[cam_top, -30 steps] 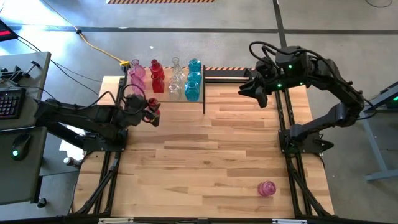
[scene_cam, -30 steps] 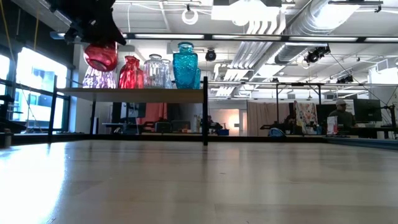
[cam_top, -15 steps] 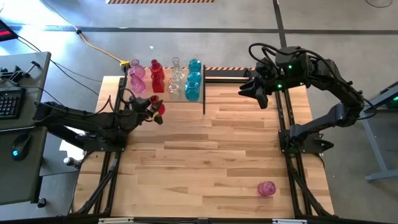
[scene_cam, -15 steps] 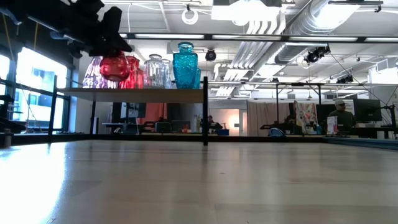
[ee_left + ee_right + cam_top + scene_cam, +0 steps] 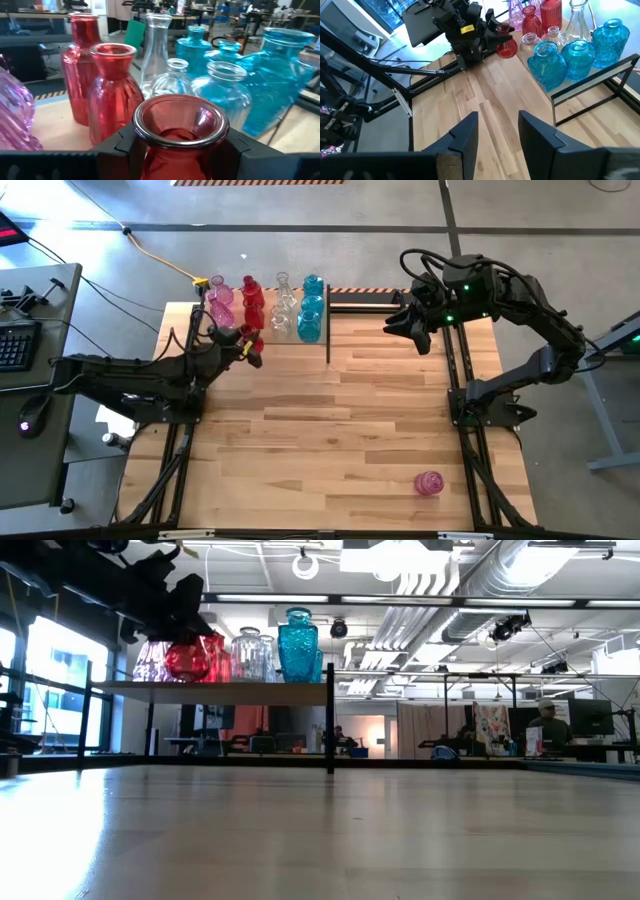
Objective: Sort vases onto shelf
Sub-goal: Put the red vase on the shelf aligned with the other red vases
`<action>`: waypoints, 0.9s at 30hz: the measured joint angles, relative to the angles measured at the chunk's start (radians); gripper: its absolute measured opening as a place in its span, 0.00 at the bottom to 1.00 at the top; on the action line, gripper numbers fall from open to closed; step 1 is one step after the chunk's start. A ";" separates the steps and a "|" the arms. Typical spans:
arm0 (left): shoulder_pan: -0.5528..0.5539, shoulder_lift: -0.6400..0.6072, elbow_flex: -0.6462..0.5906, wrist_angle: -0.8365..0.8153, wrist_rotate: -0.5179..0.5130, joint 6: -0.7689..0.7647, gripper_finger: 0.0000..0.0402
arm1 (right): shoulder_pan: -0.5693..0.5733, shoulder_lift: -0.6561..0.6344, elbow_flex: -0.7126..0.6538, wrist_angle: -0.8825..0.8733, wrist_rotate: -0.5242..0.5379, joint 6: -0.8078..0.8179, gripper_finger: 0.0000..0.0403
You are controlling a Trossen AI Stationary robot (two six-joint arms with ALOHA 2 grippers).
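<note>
My left gripper is shut on a red vase, also seen in the low view, at the near-left side of the shelf. On the shelf stand pink, red, clear and teal vases on their bases. One pink vase stands upright on the tabletop near the right near corner. My right gripper is open and waits high over the table's far right. My left gripper pinches the red vase's neck just below the rim, one finger on each side. The fingers come roughly level from the table's left. The vase is upright, its body below the fingers, just above the shelf; whether it touches the shelf I cannot tell.
The shelf's black frame post stands at its right near corner. Standing vases crowd the shelf behind the held one. Bare plank tabletop spreads between the arms. A yellow cable runs on the floor beyond the table.
My left gripper has moved toward the table's far edge and down, carrying the red vase from in front of the shelf to over its near-left part. The vase now sits lower, level with the standing vases. The gripper stayed shut on it.
</note>
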 joint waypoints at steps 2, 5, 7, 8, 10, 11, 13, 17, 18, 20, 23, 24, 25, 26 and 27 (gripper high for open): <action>0.012 0.000 0.000 0.007 0.004 0.001 0.38 | 0.000 0.000 0.000 0.000 0.000 0.000 0.29; 0.025 0.000 0.000 0.018 0.010 0.010 0.38 | 0.000 0.000 0.000 0.000 0.000 0.003 0.29; 0.034 0.007 0.000 0.022 0.010 0.025 0.37 | 0.000 0.000 0.000 0.000 -0.001 0.006 0.29; 0.040 0.008 0.000 0.021 0.013 0.034 0.37 | 0.000 0.000 0.000 0.000 -0.001 0.006 0.29; 0.053 0.007 0.000 0.022 0.032 0.045 0.36 | 0.000 0.000 0.000 0.000 -0.003 0.007 0.29; 0.059 0.008 0.000 0.023 0.045 0.044 0.36 | 0.000 0.000 0.000 0.000 -0.003 0.007 0.29; 0.069 0.013 0.000 0.025 0.048 0.045 0.36 | 0.000 0.000 0.000 0.000 -0.003 0.007 0.29; 0.090 0.013 0.001 0.025 0.054 0.044 0.37 | 0.000 0.000 0.000 0.000 -0.003 0.007 0.29; 0.094 0.013 0.001 0.025 0.059 0.045 0.37 | 0.000 0.000 0.000 0.000 -0.003 0.007 0.29; 0.105 0.013 0.001 0.026 0.071 0.045 0.37 | 0.000 0.000 0.000 0.000 -0.003 0.007 0.29; 0.122 0.014 0.001 0.031 0.085 0.045 0.37 | 0.000 0.000 0.000 0.000 -0.003 0.007 0.29; 0.126 0.014 0.001 0.033 0.093 0.045 0.37 | 0.000 0.000 0.000 0.000 -0.003 0.007 0.29; 0.130 0.014 0.001 0.035 0.097 0.045 0.37 | 0.000 0.000 0.000 0.000 -0.003 0.007 0.29; 0.133 0.014 0.001 0.035 0.097 0.045 0.37 | 0.000 0.000 0.000 0.000 -0.003 0.007 0.29; 0.135 0.014 0.001 0.035 0.098 0.046 0.37 | 0.000 0.000 0.000 0.000 -0.003 0.007 0.29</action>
